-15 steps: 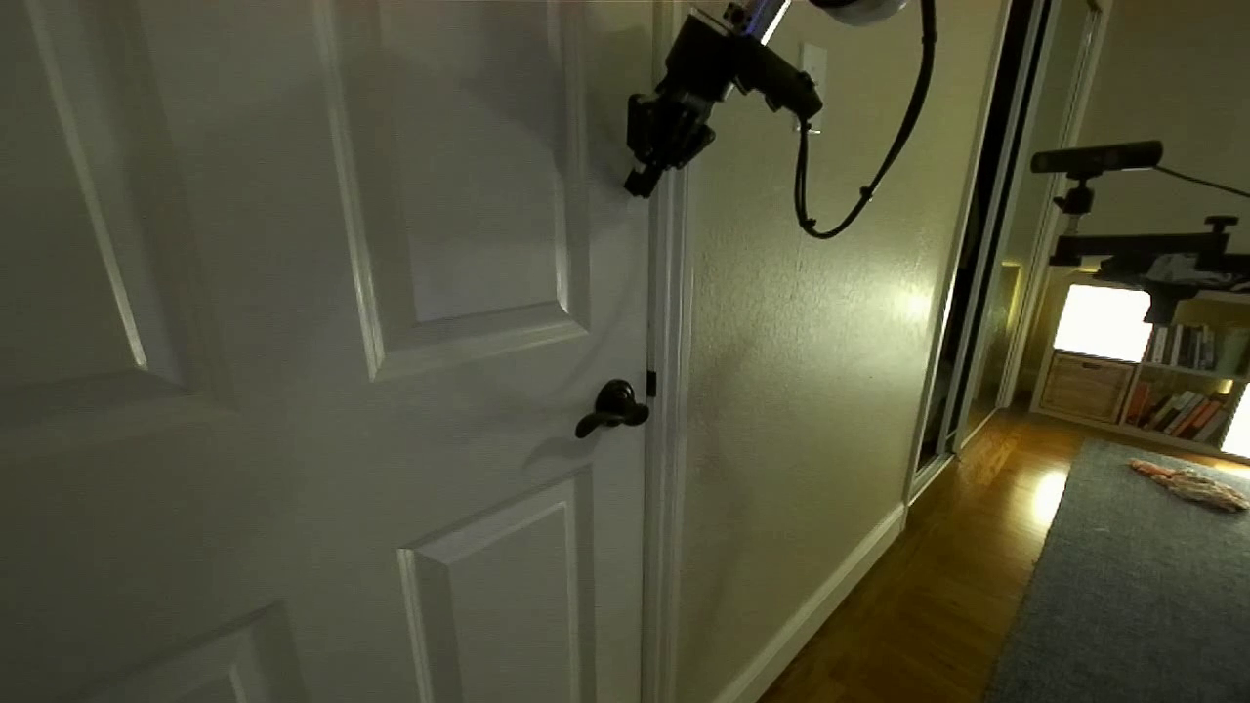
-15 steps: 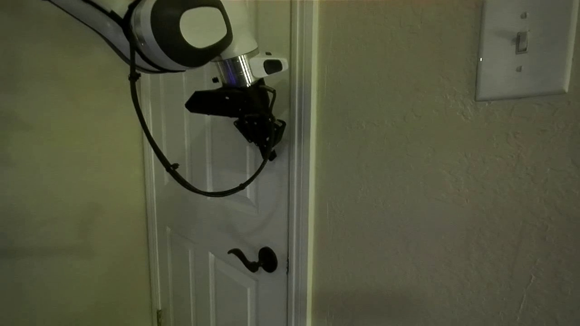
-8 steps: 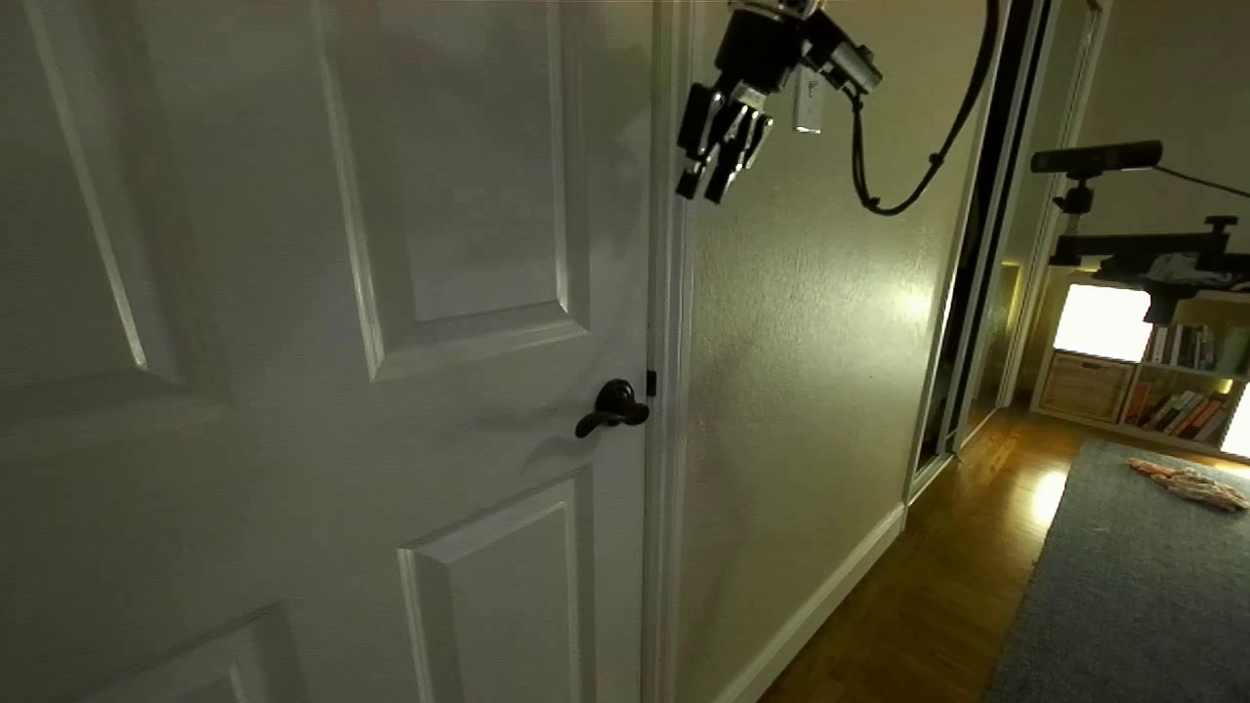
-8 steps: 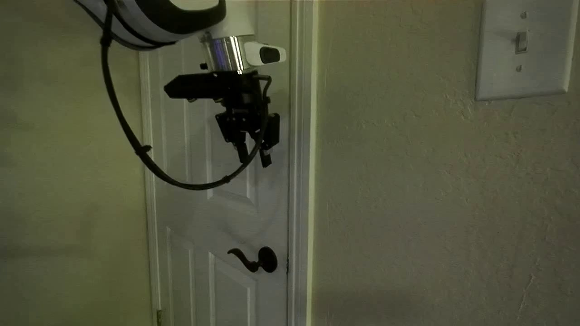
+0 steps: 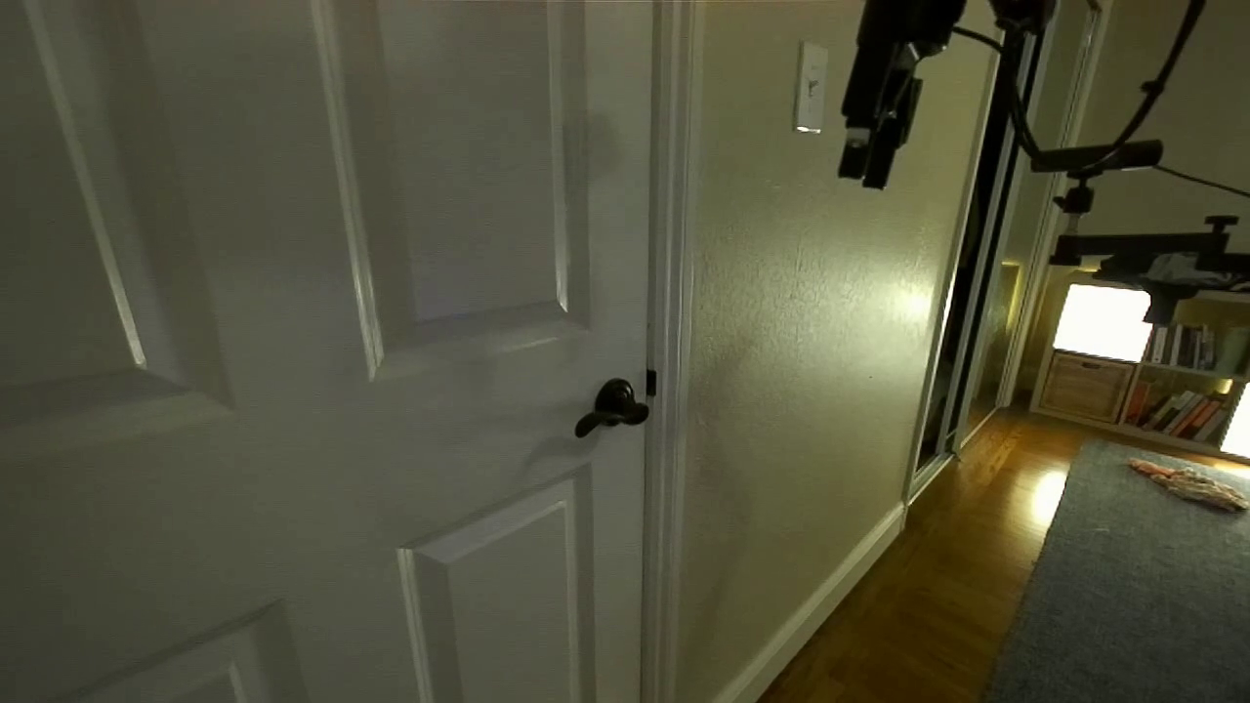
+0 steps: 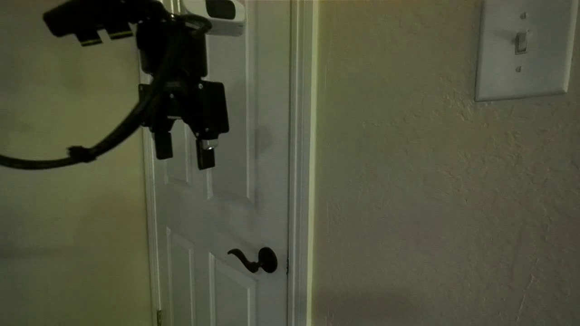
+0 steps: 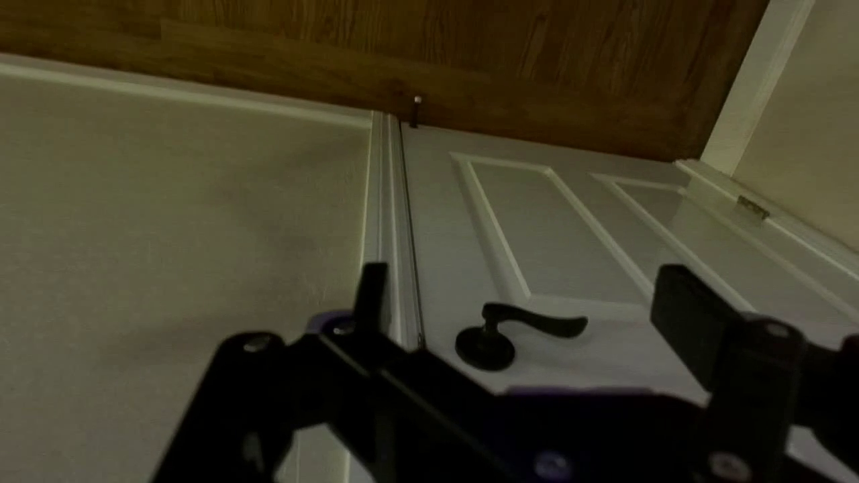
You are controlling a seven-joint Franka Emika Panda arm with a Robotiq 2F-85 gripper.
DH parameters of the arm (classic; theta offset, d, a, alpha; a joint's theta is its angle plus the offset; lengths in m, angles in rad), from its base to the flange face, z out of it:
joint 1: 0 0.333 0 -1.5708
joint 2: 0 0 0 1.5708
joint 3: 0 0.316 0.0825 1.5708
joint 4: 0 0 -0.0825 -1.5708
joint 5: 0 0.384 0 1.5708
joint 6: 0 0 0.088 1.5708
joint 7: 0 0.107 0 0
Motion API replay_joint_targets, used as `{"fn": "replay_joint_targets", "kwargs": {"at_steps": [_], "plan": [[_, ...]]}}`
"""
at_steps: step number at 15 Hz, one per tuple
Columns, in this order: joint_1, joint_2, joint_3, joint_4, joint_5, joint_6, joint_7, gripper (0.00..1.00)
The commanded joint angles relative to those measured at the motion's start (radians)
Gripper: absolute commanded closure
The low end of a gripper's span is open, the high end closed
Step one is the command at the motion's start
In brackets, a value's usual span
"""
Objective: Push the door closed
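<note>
Hanging tips-down, end effector holds fingers spread apart, well away from door. Dark cable curves away from it. In wrist view, black lever handle shows between fingers, farther off. White paneled door sits in frame, looking closed in both exterior views. Light switch sits on textured wall beside frame. Farther out: wood floor, blue-grey rug, shelf unit holding books.

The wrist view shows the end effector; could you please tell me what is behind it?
Behind the end effector are the white paneled door, its black lever handle, the door frame and, at picture left, the wall. What the end effector hides cannot be seen.
</note>
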Motion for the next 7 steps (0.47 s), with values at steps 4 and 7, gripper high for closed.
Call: {"fn": "replay_joint_targets", "kwargs": {"at_steps": [4,7], "plan": [[0.013,-0.070,-0.021,-0.077,-0.008,-0.015,0.001,0.00],[0.013,-0.070,-0.021,-0.082,-0.008,-0.015,0.001,0.00]]}}
